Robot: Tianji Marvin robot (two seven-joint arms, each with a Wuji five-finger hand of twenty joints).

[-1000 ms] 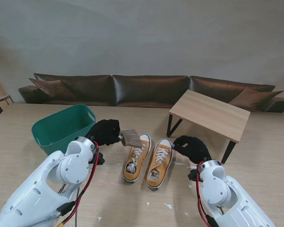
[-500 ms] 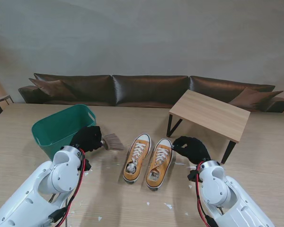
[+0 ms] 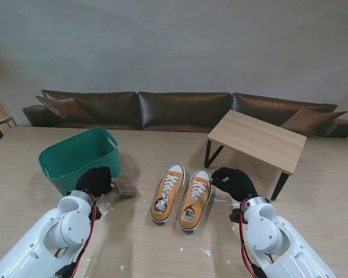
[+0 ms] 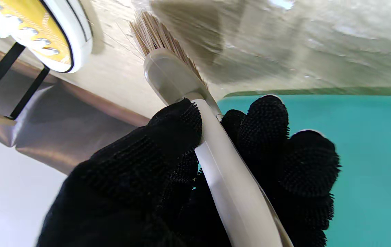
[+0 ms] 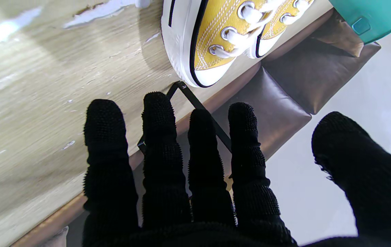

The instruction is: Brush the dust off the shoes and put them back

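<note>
Two yellow sneakers with white toes and laces stand side by side mid-table, the left shoe [image 3: 167,193] and the right shoe [image 3: 195,198]. My left hand [image 3: 95,180] is shut on a brush [image 3: 126,185] with a pale handle [image 4: 223,164] and tan bristles [image 4: 161,37], held low by the green basket, well left of the shoes. My right hand [image 3: 235,182] hovers open just right of the right shoe's toe [image 5: 195,44], fingers [image 5: 161,147] spread and holding nothing.
A green plastic basket [image 3: 75,156] stands at the left, right beside the brush. A small wooden side table [image 3: 258,139] sits at the back right. White dust flecks [image 3: 206,252] lie scattered on the tabletop. A brown sofa [image 3: 180,110] runs behind.
My left hand has carried the brush from the left shoe's toe leftward and nearer to me, down beside the green basket. The right hand and both shoes have stayed put.
</note>
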